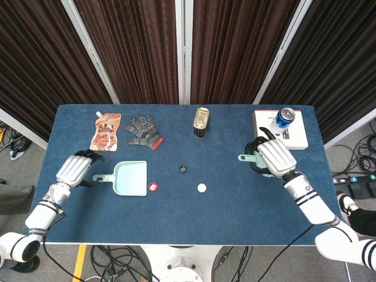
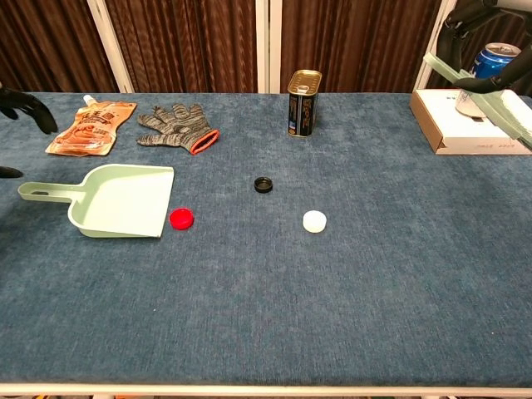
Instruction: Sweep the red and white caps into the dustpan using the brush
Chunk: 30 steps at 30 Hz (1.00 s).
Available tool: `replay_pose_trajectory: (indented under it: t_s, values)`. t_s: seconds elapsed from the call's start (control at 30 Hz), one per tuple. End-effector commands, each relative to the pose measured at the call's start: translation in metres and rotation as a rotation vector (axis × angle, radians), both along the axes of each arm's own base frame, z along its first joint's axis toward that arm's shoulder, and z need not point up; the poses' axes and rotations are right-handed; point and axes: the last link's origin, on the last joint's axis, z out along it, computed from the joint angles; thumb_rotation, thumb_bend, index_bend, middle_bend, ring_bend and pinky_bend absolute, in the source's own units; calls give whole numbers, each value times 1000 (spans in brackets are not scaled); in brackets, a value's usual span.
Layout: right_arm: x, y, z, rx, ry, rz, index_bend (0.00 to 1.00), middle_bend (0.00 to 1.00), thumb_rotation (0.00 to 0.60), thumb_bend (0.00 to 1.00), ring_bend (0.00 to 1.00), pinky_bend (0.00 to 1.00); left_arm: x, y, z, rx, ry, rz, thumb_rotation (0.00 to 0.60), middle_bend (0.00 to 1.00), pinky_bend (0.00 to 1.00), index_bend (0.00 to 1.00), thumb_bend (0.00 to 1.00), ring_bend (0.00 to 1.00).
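The red cap (image 1: 153,187) (image 2: 182,219) lies just off the mouth of the pale green dustpan (image 1: 133,178) (image 2: 125,201). About two hands' widths further right is the white cap (image 1: 201,188) (image 2: 314,220). My right hand (image 1: 271,157) (image 2: 475,15) grips the green brush (image 2: 487,90), raised well above the table near the back right; its handle tip (image 1: 243,157) points left. My left hand (image 1: 75,169) (image 2: 22,103) hovers by the dustpan handle (image 1: 103,177), fingers apart, holding nothing.
A black ring cap (image 1: 183,169) lies between the caps and a tin can (image 1: 201,121). At the back left are a glove (image 1: 143,132) and an orange pouch (image 1: 106,131). The back right corner holds a white box (image 1: 282,140) with a blue can (image 1: 285,116).
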Motion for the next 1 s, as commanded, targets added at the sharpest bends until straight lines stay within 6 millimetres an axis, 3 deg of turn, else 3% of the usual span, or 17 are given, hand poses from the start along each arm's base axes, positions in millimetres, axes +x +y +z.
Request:
replay_pose_trajectory:
  t_s: [0.03,0.57,1.0]
  values:
    - [-2,0,0,8,3,-6,707,650,600,454,316,87,11,8,-23,-28,42,3,600,316,229,325,203,204]
    - [-11,4,-10,42,23,-15,708,650,600,456,316,86,-3,-1,-52,-8,134,110,600,403,277,427,218,288]
    - [-15,7,-18,58,22,-30,710,650,600,457,317,86,-5,5,-59,6,131,102,600,474,304,495,265,357]
